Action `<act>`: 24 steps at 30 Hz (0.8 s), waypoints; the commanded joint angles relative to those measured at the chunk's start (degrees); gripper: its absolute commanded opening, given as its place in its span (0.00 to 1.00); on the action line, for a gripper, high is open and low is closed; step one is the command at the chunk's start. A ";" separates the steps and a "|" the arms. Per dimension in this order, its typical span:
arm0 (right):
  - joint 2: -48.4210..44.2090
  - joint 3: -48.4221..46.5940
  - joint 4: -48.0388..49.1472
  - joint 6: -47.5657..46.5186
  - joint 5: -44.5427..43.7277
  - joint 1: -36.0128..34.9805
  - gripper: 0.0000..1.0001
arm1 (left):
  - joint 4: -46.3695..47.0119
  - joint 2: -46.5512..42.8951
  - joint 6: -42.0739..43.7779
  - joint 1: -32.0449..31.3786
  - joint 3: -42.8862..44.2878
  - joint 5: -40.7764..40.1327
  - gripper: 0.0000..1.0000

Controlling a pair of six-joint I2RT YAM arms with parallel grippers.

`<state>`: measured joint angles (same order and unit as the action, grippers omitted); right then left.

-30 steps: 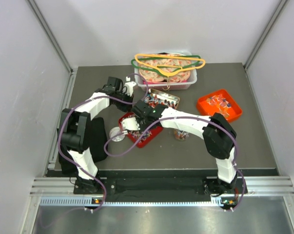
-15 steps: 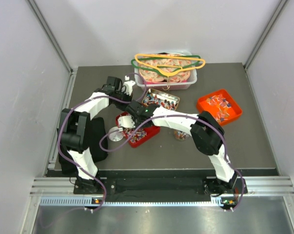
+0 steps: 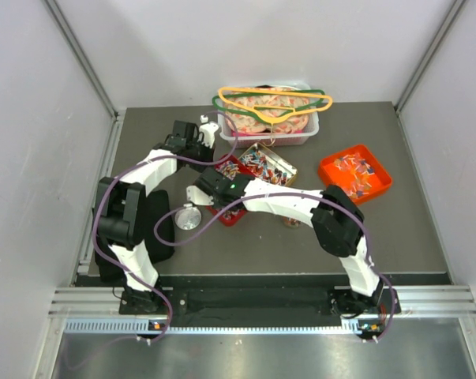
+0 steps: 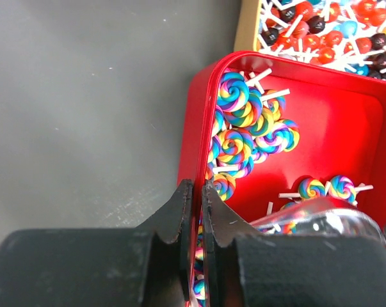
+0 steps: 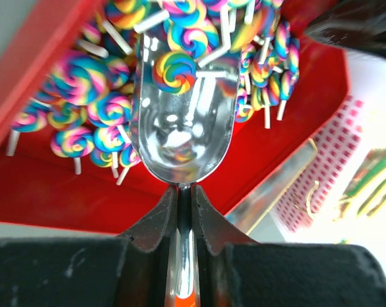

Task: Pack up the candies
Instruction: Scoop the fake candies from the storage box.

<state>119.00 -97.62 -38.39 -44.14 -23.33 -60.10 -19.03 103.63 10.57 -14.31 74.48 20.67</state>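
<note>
Right gripper [image 5: 185, 192] is clamped on a scoop [image 5: 180, 128] set among the candies [image 5: 84, 96] heaped in the red tray [image 5: 45, 204]; several are carried, and they could be lost if the scoop is tipped. Left gripper [image 4: 194, 192] is pinched on the tray's rim. Smaller sweets [image 4: 321, 32] are held in a gold tin [image 4: 247, 25].
</note>
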 commanded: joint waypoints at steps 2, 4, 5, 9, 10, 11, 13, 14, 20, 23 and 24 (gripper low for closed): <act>-1.14 -1.34 8.15 2.57 -4.17 -4.85 0.00 | 6.72 -4.49 -3.89 -1.43 1.81 1.66 0.00; -0.61 -0.38 9.99 2.65 -4.18 -4.94 0.00 | 6.72 -4.58 -3.71 -1.51 1.64 1.57 0.00; 0.61 -0.55 10.87 2.83 -4.35 -4.86 0.00 | 6.72 -4.58 -3.71 -1.51 1.55 1.57 0.00; 3.25 -0.11 13.25 3.36 -4.44 -3.80 0.00 | 6.28 -5.11 -2.75 -1.51 0.67 2.36 0.00; 3.69 0.06 13.78 3.71 -4.62 -3.45 0.00 | 6.11 -5.28 -2.14 -1.51 0.49 2.71 0.00; 4.13 -0.02 14.04 3.80 -4.62 -3.19 0.00 | 5.67 -5.29 -1.78 -1.51 0.49 2.97 0.00; 5.10 -0.11 15.01 4.41 -4.53 -2.31 0.00 | 4.79 -5.11 -0.91 -1.51 0.67 3.76 0.00; 5.28 -0.28 15.27 4.76 -3.92 -2.05 0.00 | 4.01 -5.11 -0.73 -1.51 0.67 4.55 0.00; 6.86 -2.74 16.51 7.84 -2.51 -1.52 0.00 | 2.68 -4.93 -0.37 -1.60 0.93 5.26 0.00; 7.21 -4.85 15.55 11.52 -0.50 -1.34 0.00 | 2.33 -4.85 -0.11 -1.60 0.93 5.09 0.00; 7.21 -5.47 15.45 12.32 -0.23 -1.17 0.00 | 2.24 -4.76 -0.02 -1.52 0.93 4.91 0.00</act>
<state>124.33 -98.15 -30.83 -38.35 -30.48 -60.95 -18.46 103.61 13.32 -14.28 74.39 17.30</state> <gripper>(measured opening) 0.079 0.099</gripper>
